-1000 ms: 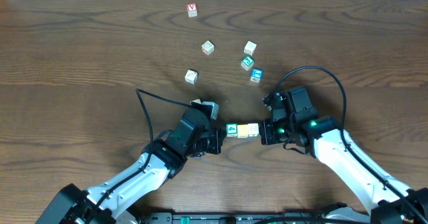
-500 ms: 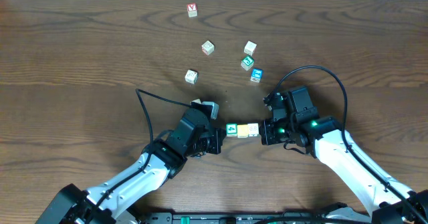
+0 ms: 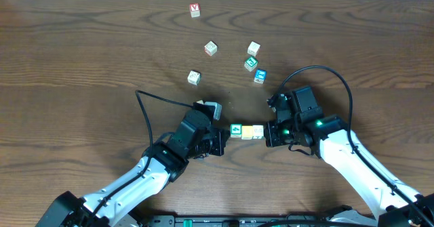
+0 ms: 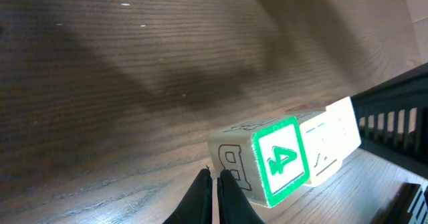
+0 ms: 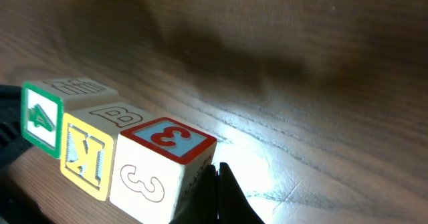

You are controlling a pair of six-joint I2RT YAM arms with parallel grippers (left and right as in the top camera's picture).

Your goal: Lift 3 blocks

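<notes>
Three blocks form a tight row between my two grippers. The green-faced block (image 3: 236,130) (image 4: 281,160) (image 5: 40,117) shows a 4. The yellow block (image 3: 248,132) (image 4: 331,140) (image 5: 90,154) is in the middle. The pale block with a red 3 (image 3: 258,133) (image 5: 167,160) is at the right end. My left gripper (image 3: 225,136) (image 4: 215,177) is shut, its tips pressed against the outer side of the green-faced block. The right gripper (image 3: 266,133) (image 5: 217,167) is also shut and pushes on the outer side of the red-marked block. Whether the row touches the table I cannot tell.
Several loose cubes lie toward the far edge: a red-topped one (image 3: 195,9), pale ones (image 3: 211,48) (image 3: 253,49) (image 3: 194,77), a teal-green cube (image 3: 251,64) and a blue cube (image 3: 260,76). A black cable (image 3: 319,71) loops over the right arm.
Very little. The green-faced block sits a touch higher in the overhead view, and the left arm's cable has shifted slightly. Both grippers stay shut against the row.
</notes>
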